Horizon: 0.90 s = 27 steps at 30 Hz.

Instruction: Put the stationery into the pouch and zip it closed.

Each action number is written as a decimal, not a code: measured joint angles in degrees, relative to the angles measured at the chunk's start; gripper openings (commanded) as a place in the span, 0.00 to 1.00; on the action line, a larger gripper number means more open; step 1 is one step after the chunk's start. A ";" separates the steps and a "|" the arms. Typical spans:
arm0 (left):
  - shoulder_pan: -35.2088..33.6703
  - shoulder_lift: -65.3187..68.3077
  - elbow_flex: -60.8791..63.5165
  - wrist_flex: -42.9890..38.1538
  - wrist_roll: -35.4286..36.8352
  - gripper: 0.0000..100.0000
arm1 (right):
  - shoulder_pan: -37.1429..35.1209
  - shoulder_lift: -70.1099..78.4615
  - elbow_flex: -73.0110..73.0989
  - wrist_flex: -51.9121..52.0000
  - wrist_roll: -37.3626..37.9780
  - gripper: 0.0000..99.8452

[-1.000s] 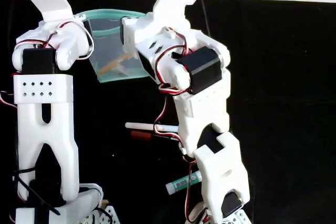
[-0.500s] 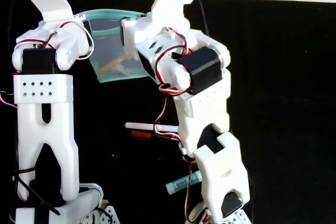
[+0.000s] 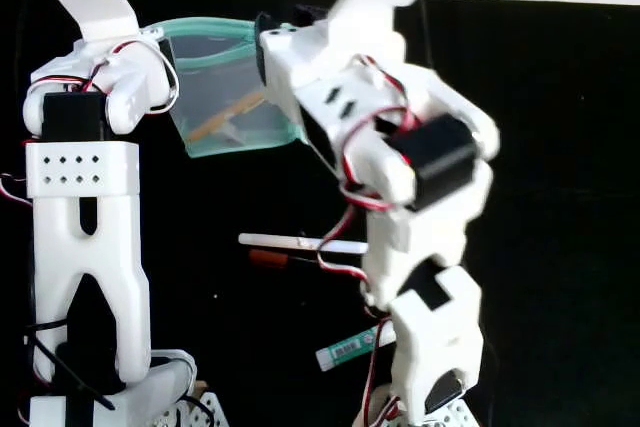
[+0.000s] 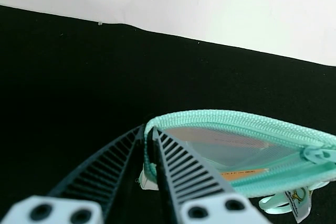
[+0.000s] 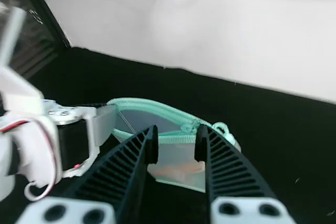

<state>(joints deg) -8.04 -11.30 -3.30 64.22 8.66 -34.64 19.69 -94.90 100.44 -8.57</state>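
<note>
Two questions, spotter: where is the pouch, and what are my end effectors doing?

Operator, your pouch point(image 3: 225, 97) sits between the two arms at about eleven o'clock in the high view. Its mouth is unzipped and a tan stick-shaped item point(image 3: 226, 117) lies inside. Your left end effector point(image 4: 148, 132) is clamped tight on the zip edge at one end of the pouch. Your right end effector point(image 5: 176, 141) has its jaws apart at the other end, with the zipper pull point(image 5: 190, 127) just off the tips. I cannot tell whether it touches.

And the rest of the stationery?

You have a white pen point(image 3: 300, 242) and a red pen point(image 3: 270, 258) lying just beside each other on the worktop point(image 3: 560, 197) near the centre. A white-and-green tube point(image 3: 345, 349) lies towards six o'clock, well apart from the pouch.
</note>
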 measured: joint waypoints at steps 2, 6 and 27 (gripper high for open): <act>0.00 0.00 0.00 0.00 0.00 0.01 | 0.00 -4.13 4.22 0.00 1.85 0.13; 0.00 0.00 0.00 0.00 0.00 0.01 | 0.00 -13.98 20.13 0.00 5.10 0.13; 0.00 0.00 0.00 0.00 0.00 0.01 | 0.00 -41.76 89.93 0.00 6.24 0.12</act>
<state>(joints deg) -8.04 -11.30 -3.30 64.22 8.66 -34.64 -22.07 -4.97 100.44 -2.33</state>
